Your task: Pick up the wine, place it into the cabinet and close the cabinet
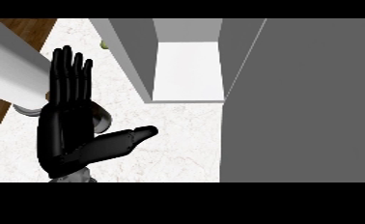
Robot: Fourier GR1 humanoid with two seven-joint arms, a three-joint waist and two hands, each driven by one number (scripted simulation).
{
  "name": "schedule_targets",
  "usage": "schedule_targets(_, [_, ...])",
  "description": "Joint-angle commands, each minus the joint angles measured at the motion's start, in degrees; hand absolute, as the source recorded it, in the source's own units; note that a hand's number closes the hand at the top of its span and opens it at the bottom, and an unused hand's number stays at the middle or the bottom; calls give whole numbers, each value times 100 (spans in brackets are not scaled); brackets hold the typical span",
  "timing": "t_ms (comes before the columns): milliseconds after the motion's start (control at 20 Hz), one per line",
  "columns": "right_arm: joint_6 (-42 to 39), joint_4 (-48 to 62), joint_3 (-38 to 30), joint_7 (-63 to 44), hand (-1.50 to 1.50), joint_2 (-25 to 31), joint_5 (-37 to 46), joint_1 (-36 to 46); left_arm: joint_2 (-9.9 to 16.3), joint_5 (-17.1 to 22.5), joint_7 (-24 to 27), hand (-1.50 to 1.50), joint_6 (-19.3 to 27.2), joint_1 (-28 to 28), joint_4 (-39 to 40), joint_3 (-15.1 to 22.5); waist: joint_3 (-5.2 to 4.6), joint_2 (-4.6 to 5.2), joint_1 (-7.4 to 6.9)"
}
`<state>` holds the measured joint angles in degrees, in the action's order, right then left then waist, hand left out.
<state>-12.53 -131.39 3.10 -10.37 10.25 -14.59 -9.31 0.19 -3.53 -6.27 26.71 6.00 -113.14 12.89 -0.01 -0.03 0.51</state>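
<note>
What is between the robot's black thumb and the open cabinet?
In the head view, only bare white marbled counter lies between the left hand's thumb and the open cabinet. Nothing stands in that stretch.

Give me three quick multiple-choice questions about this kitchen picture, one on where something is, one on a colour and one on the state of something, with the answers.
1. Where does the black hand show?
A. at the left of the view, over the counter
B. inside the cabinet
C. at the far right

2. What colour is the counter?
A. plain red
B. white, marbled
C. green

3. How does the cabinet stand?
A. shut
B. open, its pale inside showing
C. lying on its side

Answers:
1 A, the hand is over the counter at the left, fingers straight and thumb spread.
2 B, the top is white with faint grey veins.
3 B, the cabinet door is swung out at the right and the bare inside shows, with no bottle in it.
</note>
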Motion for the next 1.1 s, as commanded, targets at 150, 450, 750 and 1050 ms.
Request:
schedule_targets(150, [120,-750,214,-688,-150,-161,13,-79,-18,-279,-164,-150,899,185,73,760,1,-2,-29])
schedule_targets(450, [587,-1434,395,-1646,-150,-171,-28,269,-19,-759,-1301,-150,1139,1210,-113,446,0,-5,-14])
schedule_targets(750, [390,-1015,-59,-1539,-150,-100,-368,543,-19,-1438,-1750,-150,1612,552,-779,1212,3,-10,-49])
schedule_targets(1050, [667,-1238,-56,-2023,-150,-47,-147,928,-16,-1789,-2249,-150,1400,519,-1101,728,2,-10,-49])
